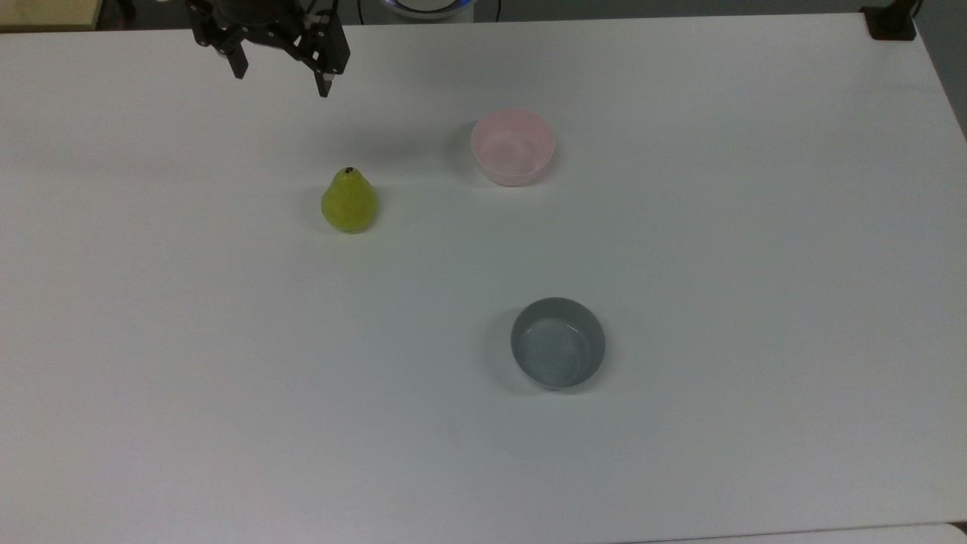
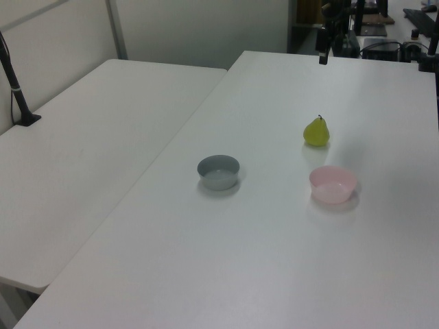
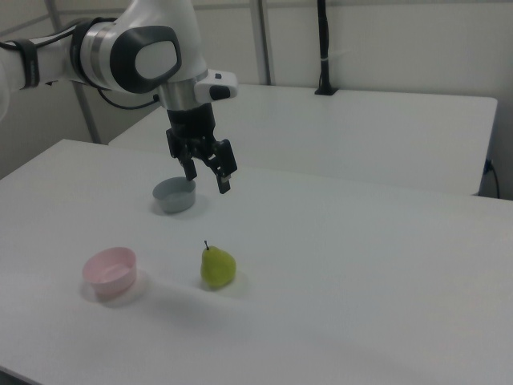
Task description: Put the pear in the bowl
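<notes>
The pear is standing upright on the white surface, stem up, and serving here as the landmark. In the top view the pink bowl is sitting to the pear's right and slightly above it, well apart, while the grey bowl is lying farther off toward the lower right; both bowls are showing bare insides. The gripper is hanging in the air above and to the left of the pear in the top view, its fingers spread apart and holding nothing. The right view is revealing what the top view cuts off: the white arm reaching in from the right view's left, with the gripper hovering clear above the surface, the pear below it and the pink bowl to the pear's left. The left view is showing a second white table adjoining the surface beyond the grey bowl.
</notes>
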